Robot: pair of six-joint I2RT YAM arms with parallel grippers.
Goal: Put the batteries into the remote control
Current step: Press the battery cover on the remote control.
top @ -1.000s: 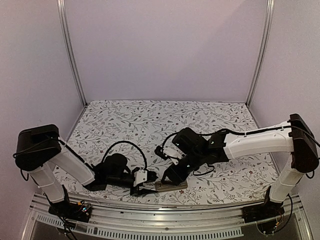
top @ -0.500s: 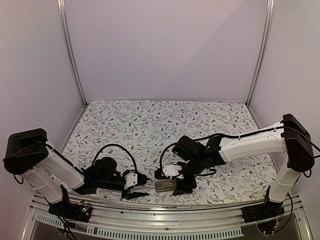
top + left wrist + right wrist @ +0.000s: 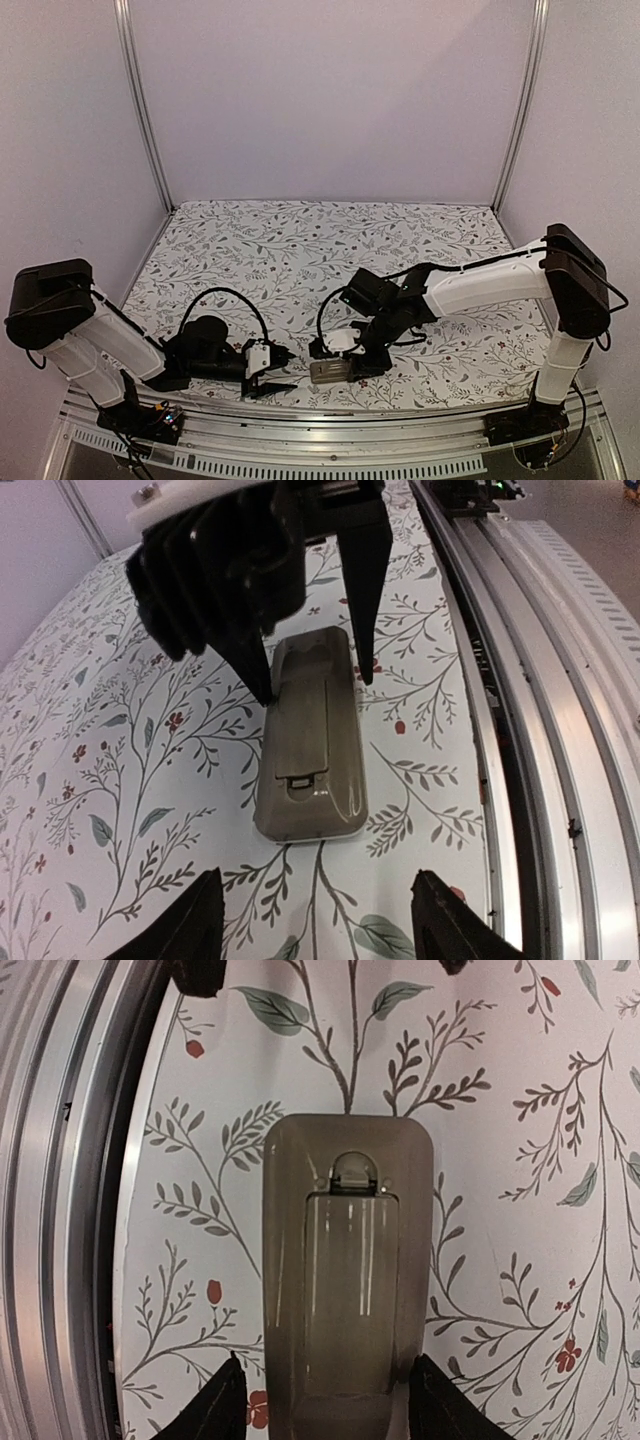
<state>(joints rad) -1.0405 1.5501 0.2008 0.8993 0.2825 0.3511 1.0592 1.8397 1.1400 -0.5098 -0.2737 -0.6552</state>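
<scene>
Remote control (image 3: 330, 372) lies back side up on the counter (image 3: 300, 250), at 6 o'clock, close to the metal rail (image 3: 540, 730) along the near edge. Its long axis runs 9 to 3.

The back cover (image 3: 348, 1290) looks fitted, with the latch tab (image 3: 355, 1172) at the 9 o'clock end. No batteries show in any view, so I cannot tell whether they are already inside.

Right claw (image 3: 325, 1400) straddles the 3 o'clock end of the remote, one finger close against each long side. I cannot tell whether it is pinching or only bracketing.

Left claw (image 3: 315, 920) is just off the 9 o'clock end, fingers apart, with nothing between them.

Step in hand, as I judge it: steadying the remote so the cover can be worked.

Next move needs the right claw firm on the body while a left fingertip meets the small latch squarely. The remote could easily skid toward the rail.
</scene>
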